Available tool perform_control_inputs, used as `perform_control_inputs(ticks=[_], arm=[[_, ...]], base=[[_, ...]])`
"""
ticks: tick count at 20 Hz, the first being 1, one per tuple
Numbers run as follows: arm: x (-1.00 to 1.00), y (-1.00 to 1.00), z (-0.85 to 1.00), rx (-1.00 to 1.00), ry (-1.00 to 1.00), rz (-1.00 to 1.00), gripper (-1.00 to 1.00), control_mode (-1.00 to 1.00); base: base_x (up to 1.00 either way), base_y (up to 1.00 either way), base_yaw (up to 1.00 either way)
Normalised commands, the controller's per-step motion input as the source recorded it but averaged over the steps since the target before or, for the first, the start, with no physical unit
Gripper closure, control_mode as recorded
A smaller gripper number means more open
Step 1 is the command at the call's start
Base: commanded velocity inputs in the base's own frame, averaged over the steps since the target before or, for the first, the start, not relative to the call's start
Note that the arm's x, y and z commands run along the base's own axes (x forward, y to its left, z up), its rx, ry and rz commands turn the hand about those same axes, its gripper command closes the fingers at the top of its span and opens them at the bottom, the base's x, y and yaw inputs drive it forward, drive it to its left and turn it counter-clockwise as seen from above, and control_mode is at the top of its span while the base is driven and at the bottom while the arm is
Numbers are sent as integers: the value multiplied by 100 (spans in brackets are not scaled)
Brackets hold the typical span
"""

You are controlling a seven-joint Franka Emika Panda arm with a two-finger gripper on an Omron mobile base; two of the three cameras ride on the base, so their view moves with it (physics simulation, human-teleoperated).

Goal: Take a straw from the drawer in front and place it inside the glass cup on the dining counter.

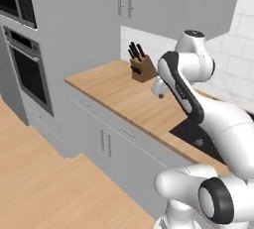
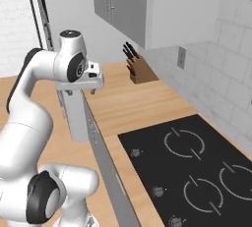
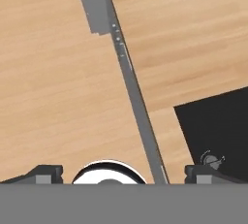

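Observation:
My gripper (image 3: 124,173) hangs open and pointing down over the front edge of a wood counter, its two dark fingertips (image 3: 44,172) far apart with nothing between them. The gripper (image 2: 80,91) sits under the white wrist, which also appears in the left base view as the gripper (image 1: 159,90). Below the counter edge runs a row of light grey drawer fronts (image 1: 121,128) with slim silver handles, all shut; from above they read as a narrow grey strip (image 3: 129,75). The straw is hidden. The glass cup and the dining counter are out of view.
A black cooktop (image 2: 197,167) is set into the counter to the right of the gripper. A wooden knife block (image 1: 143,68) stands at the back by the tiled wall. A tall grey unit with a built-in oven (image 1: 29,74) rises at the left, above the wood floor (image 1: 44,188).

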Motion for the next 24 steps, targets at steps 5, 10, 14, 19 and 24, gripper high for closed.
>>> perform_control_inputs(ticks=[5, 10, 14, 19, 24], arm=[[0, 99, -1, -25, -6, 2, -100, -100], [0, 100, -21, -37, -9, 0, -100, -100], [4, 85, -44, -42, -11, 0, -100, -100], [26, 56, -49, -41, -9, -4, -100, -100], [36, 19, -62, -38, -5, -5, -100, -100]], base=[[0, 0, 0], [0, 0, 0], [0, 0, 0], [0, 0, 0], [0, 0, 0]])
